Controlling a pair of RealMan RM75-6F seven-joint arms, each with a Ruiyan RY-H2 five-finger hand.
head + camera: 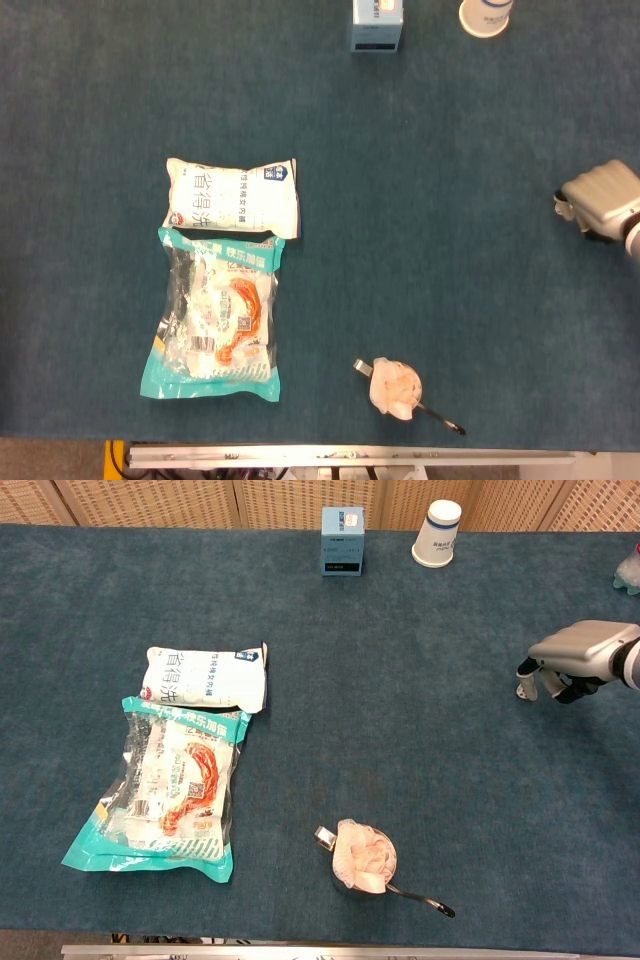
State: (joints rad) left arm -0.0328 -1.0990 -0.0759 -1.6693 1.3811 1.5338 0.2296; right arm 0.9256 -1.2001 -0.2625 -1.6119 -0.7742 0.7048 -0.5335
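From the head view, the right hand point(601, 198) shows at the right edge of the blue table point(440, 180), its pale back uppermost and the fingers tucked beneath, so that from above nothing can be told of how they lie. It holds a small white die, and the other things are all well apart from it: a small metal cup stuffed with pink cloth point(396, 386) near the front edge, a white packet point(232, 196) to the left with a teal-edged food bag point(217, 315) touching its lower side, and a blue box point(377, 24) and a paper cup point(486, 15) at the far edge. The chest view gives the hand point(572, 658) from the front (the better angle): its fingers point(527, 682) hang down above the cloth, pinching the die. The metal cup point(361, 859) lies well to the hand's lower left, its handle pointing right. The left hand appears in neither view.
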